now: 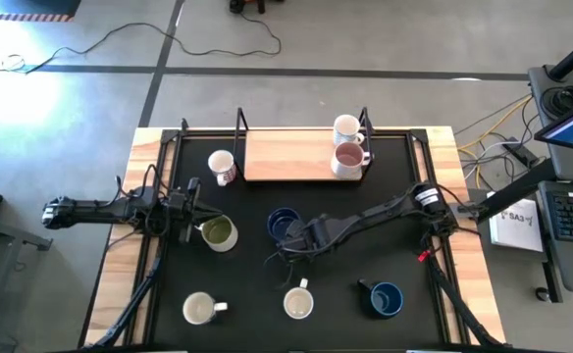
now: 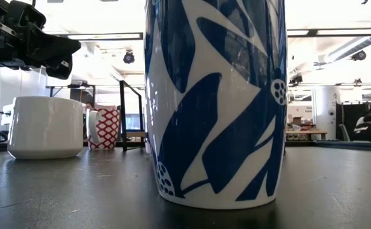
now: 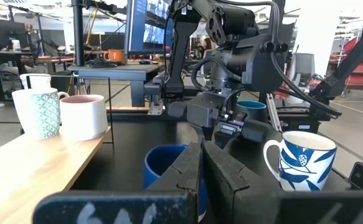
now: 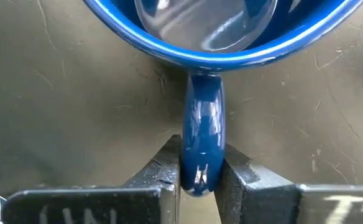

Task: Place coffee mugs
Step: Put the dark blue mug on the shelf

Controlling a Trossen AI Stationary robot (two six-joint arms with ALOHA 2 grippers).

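The right end effector (image 4: pixel 200 177) is pinched on the handle (image 4: pixel 201 140) of a dark blue mug (image 1: pixel 284 224) that stands near the middle of the black tabletop (image 1: pixel 257 299). In the right wrist view its two fingers touch the handle on both sides, low on the loop and close to its outer curve. That is the first risk, as I judge it: the hold sits on a glossy, rounded bar and not on the cup wall, so if the arm lifts, the mug may swing about the handle and tip, or slide out of the pads altogether.

The second risk is crowding. An olive-green mug (image 1: pixel 218 232) stands just beside the left end effector (image 1: pixel 190 209), which is fully closed and empty, waiting at the left side of the tabletop. A blue-and-white leaf-pattern mug (image 1: pixel 299 301) stands near the right arm's wrist, so a tilted or swinging load could knock it.

The likely target is the wooden shelf (image 1: pixel 286 155) at the far side, where a pinkish mug (image 1: pixel 347 159) and a white mug (image 1: pixel 346 128) already stand at its right end. The shelf has dark upright posts; a mug hanging off-level from its handle could catch a post or the shelf's edge on approach.

Other mugs stay on the tabletop: a white one with red print (image 1: pixel 222 166) by the shelf's left end, a cream mug (image 1: pixel 200 309) and another dark blue mug (image 1: pixel 386 299) at the near side.
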